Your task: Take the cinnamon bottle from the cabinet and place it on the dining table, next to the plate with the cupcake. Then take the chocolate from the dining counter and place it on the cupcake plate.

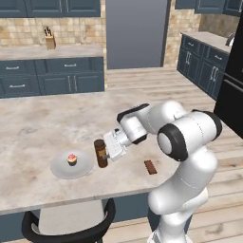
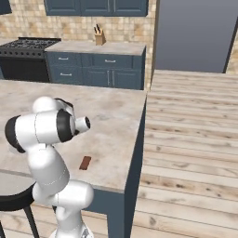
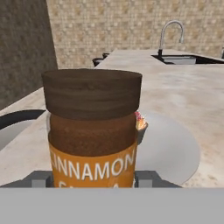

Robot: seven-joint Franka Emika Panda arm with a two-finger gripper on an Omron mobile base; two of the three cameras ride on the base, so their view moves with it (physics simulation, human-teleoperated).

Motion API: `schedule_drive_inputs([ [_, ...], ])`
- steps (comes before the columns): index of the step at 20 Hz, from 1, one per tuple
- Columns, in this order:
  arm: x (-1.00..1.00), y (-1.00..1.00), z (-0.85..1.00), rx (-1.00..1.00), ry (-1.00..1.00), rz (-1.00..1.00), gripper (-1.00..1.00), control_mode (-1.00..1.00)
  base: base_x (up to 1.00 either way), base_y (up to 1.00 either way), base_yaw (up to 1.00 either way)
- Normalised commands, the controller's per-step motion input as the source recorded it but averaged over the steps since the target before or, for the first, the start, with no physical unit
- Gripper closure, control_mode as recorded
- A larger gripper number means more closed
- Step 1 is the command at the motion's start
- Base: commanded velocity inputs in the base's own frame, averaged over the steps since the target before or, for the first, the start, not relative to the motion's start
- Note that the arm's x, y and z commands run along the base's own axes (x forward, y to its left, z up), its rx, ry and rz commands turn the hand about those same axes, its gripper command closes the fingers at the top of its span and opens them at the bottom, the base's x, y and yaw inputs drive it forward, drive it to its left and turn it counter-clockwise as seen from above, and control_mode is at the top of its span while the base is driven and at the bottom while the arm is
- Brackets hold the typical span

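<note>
The brown cinnamon bottle (image 1: 100, 153) stands upright on the dining table (image 1: 42, 128), just right of the light grey plate (image 1: 59, 170) that carries the cupcake (image 1: 71, 159). My gripper (image 1: 107, 151) reaches in from the right and is shut on the bottle's sides. Close up in the hand view, the bottle (image 3: 92, 131) sits between my fingertips, with the plate (image 3: 173, 153) and a sliver of the cupcake (image 3: 141, 122) behind it. The chocolate (image 1: 150, 166) lies flat on the stone top near the front edge, to the right of my hand, and the chocolate (image 2: 85, 162) also lies beside my arm.
A black stool (image 1: 66, 223) stands under the table's front edge. The back counter holds a knife block (image 1: 50, 42) below dark blue wall cabinets (image 1: 61, 7). A stove (image 2: 28, 44) is at the far left. A sink faucet (image 3: 170, 30) rises beyond the table.
</note>
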Motion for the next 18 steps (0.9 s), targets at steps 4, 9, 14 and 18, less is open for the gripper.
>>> schedule_drive_inputs([
  [4, -0.02, 0.05, -0.06, 0.0, -0.03, 0.02, -1.0, -1.0, 0.0, 0.0, 0.0],
  [9, -0.11, -0.01, 0.1, 0.0, -0.02, 0.0, -1.0, -1.0, 0.0, 0.0, 0.0],
  [14, -0.3, -0.24, 0.46, 0.0, 0.0, 0.0, -1.0, -1.0, 0.0, 0.0, 0.0],
  [18, -0.39, -0.29, 0.59, 0.0, 0.0, -0.01, -1.0, -1.0, 0.0, 0.0, 0.0],
])
